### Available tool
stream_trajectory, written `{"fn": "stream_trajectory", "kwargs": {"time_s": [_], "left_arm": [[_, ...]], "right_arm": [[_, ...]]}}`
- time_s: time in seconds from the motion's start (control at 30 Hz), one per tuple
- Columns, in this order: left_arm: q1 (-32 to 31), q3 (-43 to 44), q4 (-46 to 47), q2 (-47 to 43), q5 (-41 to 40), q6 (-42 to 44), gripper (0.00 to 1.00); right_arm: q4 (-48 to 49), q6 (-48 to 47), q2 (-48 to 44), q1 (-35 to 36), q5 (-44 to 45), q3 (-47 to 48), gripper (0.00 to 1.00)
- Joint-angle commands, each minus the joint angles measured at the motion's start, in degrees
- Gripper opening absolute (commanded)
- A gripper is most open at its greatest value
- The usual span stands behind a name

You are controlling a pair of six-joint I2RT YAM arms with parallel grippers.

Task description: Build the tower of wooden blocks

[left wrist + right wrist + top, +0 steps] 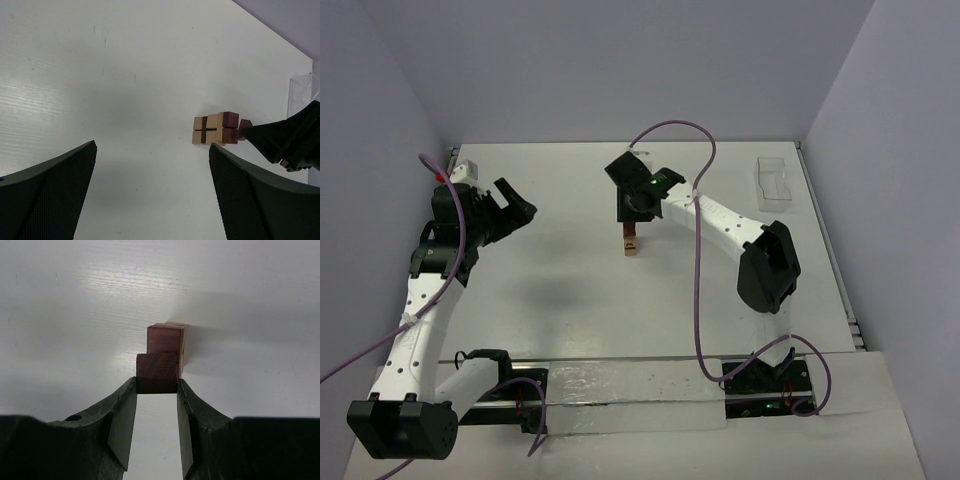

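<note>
The tower is a short stack of tan and dark brown wood blocks on the white table, just right of centre. My right gripper hangs directly over it, shut on a dark brown block pinched between its fingertips. This block sits at the tower's top brown cube; whether it rests on it I cannot tell. In the left wrist view the tower lies beyond my wide-open, empty left gripper. That left gripper is raised far to the tower's left.
A clear plastic tray lies at the table's back right corner, also seen as the tray in the left wrist view. Purple cables loop over both arms. Grey walls close in the table on three sides.
</note>
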Motion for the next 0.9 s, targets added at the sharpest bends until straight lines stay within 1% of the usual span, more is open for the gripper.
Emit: {"fn": "stream_trajectory", "kwargs": {"time_s": [0.0, 0.23, 0.4, 0.63, 0.7, 0.73, 0.77, 0.83, 0.87], "left_arm": [[0.23, -0.07, 2.09, -1.04, 0.11, -0.14, 0.99], [0.23, 0.00, 1.91, -1.05, 0.11, -0.04, 0.99], [0.23, -0.32, 2.18, -1.20, 0.20, -0.13, 0.99], [0.23, -0.26, 2.07, -1.08, 0.11, 0.05, 0.99], [0.23, -0.35, 2.00, -1.14, 0.20, 0.05, 0.99], [0.23, -0.35, 2.01, -1.15, 0.19, 0.05, 0.99], [0.23, -0.41, 2.19, -1.20, 0.13, 0.05, 0.99], [0.23, -0.46, 2.26, -1.25, 0.08, 0.05, 0.99], [0.23, -0.50, 2.26, -1.30, 0.04, 0.05, 0.99]], "right_arm": [[0.54, -0.31, 0.84, 0.33, 1.77, 2.99, 0.05], [0.54, -0.66, 1.15, 0.40, 1.67, 3.09, 0.06], [0.51, -0.60, 1.30, 0.42, 1.50, 3.00, 0.13], [0.36, -0.66, 1.86, 0.42, 1.41, 3.59, 0.15], [0.36, -0.75, 1.86, 0.42, 1.32, 3.53, 0.19], [0.37, -0.76, 1.85, 0.42, 1.41, 3.53, 0.20], [0.42, -0.81, 1.79, 0.42, 1.41, 3.47, 0.26], [0.47, -0.84, 1.72, 0.42, 1.36, 3.42, 0.31], [0.52, -0.84, 1.63, 0.42, 1.27, 3.37, 0.35]]}}
